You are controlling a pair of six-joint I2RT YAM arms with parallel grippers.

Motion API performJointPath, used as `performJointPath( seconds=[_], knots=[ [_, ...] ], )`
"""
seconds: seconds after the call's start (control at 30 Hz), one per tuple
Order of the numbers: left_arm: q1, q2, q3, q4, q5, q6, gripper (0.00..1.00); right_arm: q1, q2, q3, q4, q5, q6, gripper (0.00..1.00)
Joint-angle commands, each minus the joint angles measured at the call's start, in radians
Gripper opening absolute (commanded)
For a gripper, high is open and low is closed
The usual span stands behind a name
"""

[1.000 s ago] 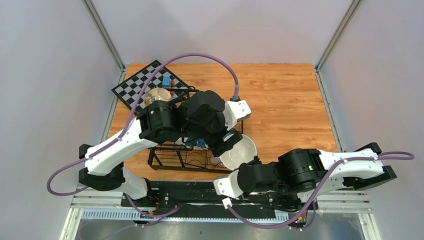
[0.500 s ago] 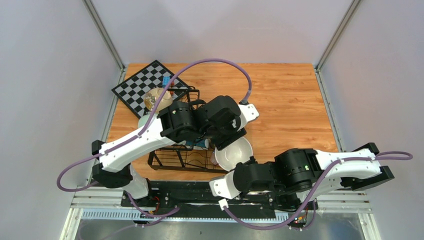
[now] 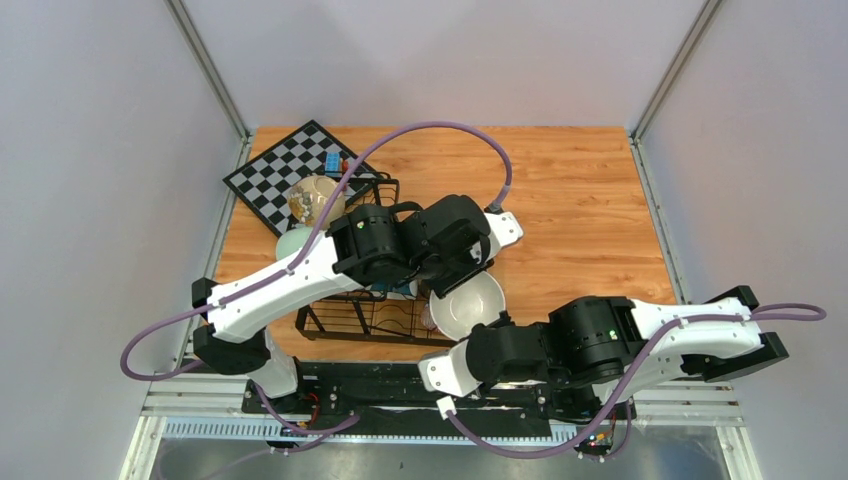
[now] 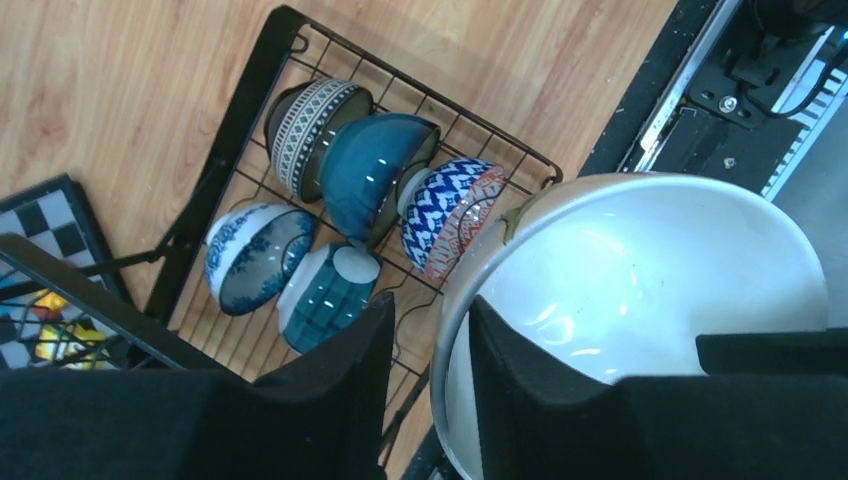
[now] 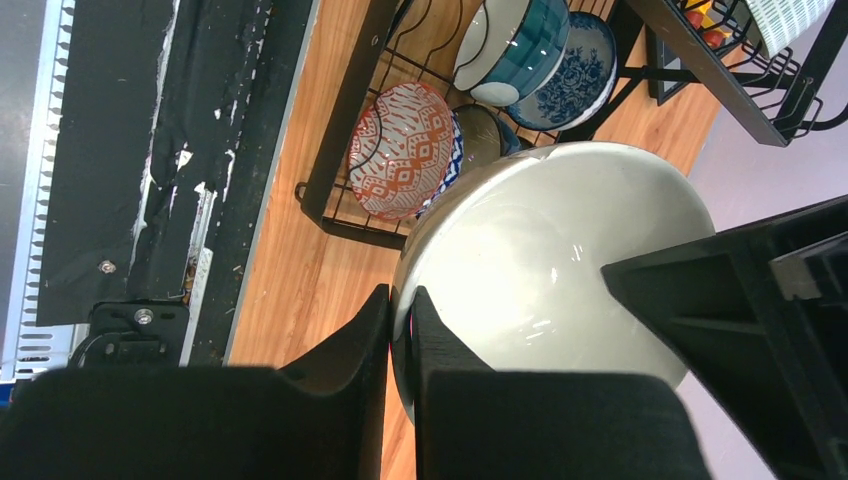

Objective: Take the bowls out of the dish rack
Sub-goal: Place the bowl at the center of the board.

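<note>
Chessboard [image 3: 272,172] lies behind the dish rack [image 3: 350,316], which holds patterned and teal bowls [image 4: 370,170]. Right pincer [image 5: 398,302] pinches the white bowl [image 3: 466,305] rim at the rack's corner; left pincer [image 4: 431,322] straddles it, unclamped.

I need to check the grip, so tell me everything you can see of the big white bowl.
The white bowl is round, plain and glossy, cream-white ceramic by its look, and empty. A small brownish mark sits on its rim. It is at the near right corner of the rack, with its opening facing up toward the top camera. The right gripper is shut on the near rim. The left gripper straddles the far rim, one finger inside and one outside, with a gap showing outside.
</note>
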Motion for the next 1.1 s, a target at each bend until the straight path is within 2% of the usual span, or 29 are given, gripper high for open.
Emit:
performJointPath(
  seconds=[0.0, 0.07, 0.17, 0.3, 0.37, 0.53, 0.57, 0.67, 0.77, 0.8, 0.9, 1.07],
  knots=[
    [-0.002, 0.017, 0.018, -0.017, -0.012, -0.002, 0.41, -0.005, -0.012, 0.034, 0.018, 0.044, -0.028, 0.00],
    [-0.002, 0.017, 0.016, -0.020, -0.015, -0.003, 0.42, -0.006, -0.010, 0.032, 0.017, 0.047, -0.028, 0.00],
    [-0.001, 0.017, 0.016, -0.020, -0.017, -0.004, 0.34, -0.005, -0.007, 0.032, 0.018, 0.047, -0.033, 0.00],
    [-0.001, 0.017, 0.017, -0.019, -0.015, -0.007, 0.15, -0.006, -0.003, 0.031, 0.018, 0.047, -0.034, 0.00],
    [-0.001, 0.018, 0.017, -0.017, -0.018, -0.009, 0.02, -0.006, -0.001, 0.028, 0.018, 0.046, -0.031, 0.00],
    [-0.001, 0.010, 0.012, 0.002, -0.026, -0.019, 0.00, -0.006, 0.003, 0.011, 0.029, 0.079, -0.014, 0.01],
    [-0.001, 0.005, 0.008, 0.011, -0.028, -0.023, 0.00, -0.005, 0.003, 0.003, 0.031, 0.089, -0.007, 0.10],
    [-0.001, -0.005, 0.004, 0.031, -0.050, -0.034, 0.00, -0.005, -0.001, -0.011, 0.055, 0.093, 0.014, 0.46],
    [-0.001, -0.011, 0.004, 0.045, -0.081, -0.055, 0.00, -0.006, -0.023, -0.018, 0.103, 0.108, 0.050, 0.73],
    [0.001, -0.015, 0.002, 0.054, -0.089, -0.063, 0.00, -0.005, -0.036, -0.019, 0.127, 0.106, 0.067, 0.78],
    [0.021, -0.032, -0.006, 0.083, -0.115, -0.093, 0.00, -0.005, -0.082, -0.021, 0.215, 0.124, 0.124, 0.88],
    [0.156, -0.081, -0.050, 0.163, -0.101, -0.197, 0.00, -0.006, -0.198, -0.019, 0.369, 0.296, 0.272, 0.89]
  ],
)
